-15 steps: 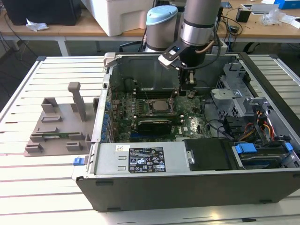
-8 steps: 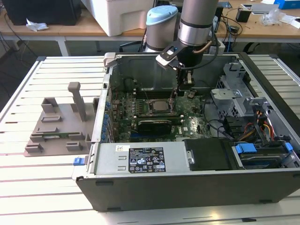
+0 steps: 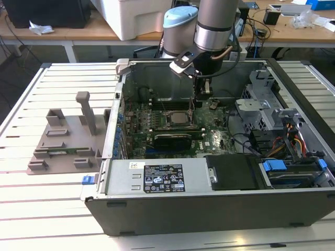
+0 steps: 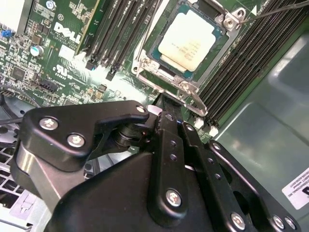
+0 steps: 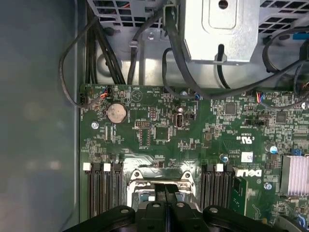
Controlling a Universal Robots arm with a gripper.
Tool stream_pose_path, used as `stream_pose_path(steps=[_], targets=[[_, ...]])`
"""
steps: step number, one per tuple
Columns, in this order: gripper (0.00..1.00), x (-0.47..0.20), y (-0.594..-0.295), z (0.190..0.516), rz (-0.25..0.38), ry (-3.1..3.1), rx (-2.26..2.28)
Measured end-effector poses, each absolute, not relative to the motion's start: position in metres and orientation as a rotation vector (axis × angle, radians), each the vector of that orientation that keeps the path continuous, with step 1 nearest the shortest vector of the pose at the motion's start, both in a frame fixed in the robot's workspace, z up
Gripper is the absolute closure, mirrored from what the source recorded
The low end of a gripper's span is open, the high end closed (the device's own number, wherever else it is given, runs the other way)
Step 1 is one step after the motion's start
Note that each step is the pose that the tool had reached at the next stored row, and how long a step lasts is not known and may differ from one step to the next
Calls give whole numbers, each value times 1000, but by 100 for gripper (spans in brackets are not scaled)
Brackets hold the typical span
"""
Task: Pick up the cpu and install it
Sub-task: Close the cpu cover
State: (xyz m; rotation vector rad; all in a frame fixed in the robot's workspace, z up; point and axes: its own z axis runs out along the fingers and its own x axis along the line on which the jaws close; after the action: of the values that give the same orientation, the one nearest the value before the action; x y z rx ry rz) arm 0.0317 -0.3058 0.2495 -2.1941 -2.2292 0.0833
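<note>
In the upper centre of the exterior view, I see the arm [image 3: 214,21] hanging into the open computer case [image 3: 172,206], with its gripper [image 3: 192,107] low over the motherboard [image 3: 137,137]. The cpu [image 3: 178,118] lies in the socket frame [image 3: 157,123] at mid-frame, pale top up, near the gripper tip. A grey fixture [image 3: 63,141] stands on the slatted table [image 3: 52,209] at the exterior view's left, apart from the case.

In the second wrist view, the gripper [image 4: 161,99] has its fingers pressed together and holds nothing. The tip is at the edge of the socket frame [image 4: 145,65]; I cannot tell whether it touches. The cpu [image 4: 189,39] sits flat inside that frame, with memory slots [image 4: 111,29] alongside.

In the first wrist view, the gripper [image 5: 166,191] shows its fingers together over the socket frame [image 5: 186,176]. A coin cell [image 5: 116,112] sits further along the board.
</note>
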Motion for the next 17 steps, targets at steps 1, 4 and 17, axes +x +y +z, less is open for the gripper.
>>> stream_pose_path(steps=[1,4,17], targets=[[89,31,-306,249,83,-2229,-2194],[89,28,-306,249,83,-2229,-2194],[89,12,-306,245,83,-2229,-2194]])
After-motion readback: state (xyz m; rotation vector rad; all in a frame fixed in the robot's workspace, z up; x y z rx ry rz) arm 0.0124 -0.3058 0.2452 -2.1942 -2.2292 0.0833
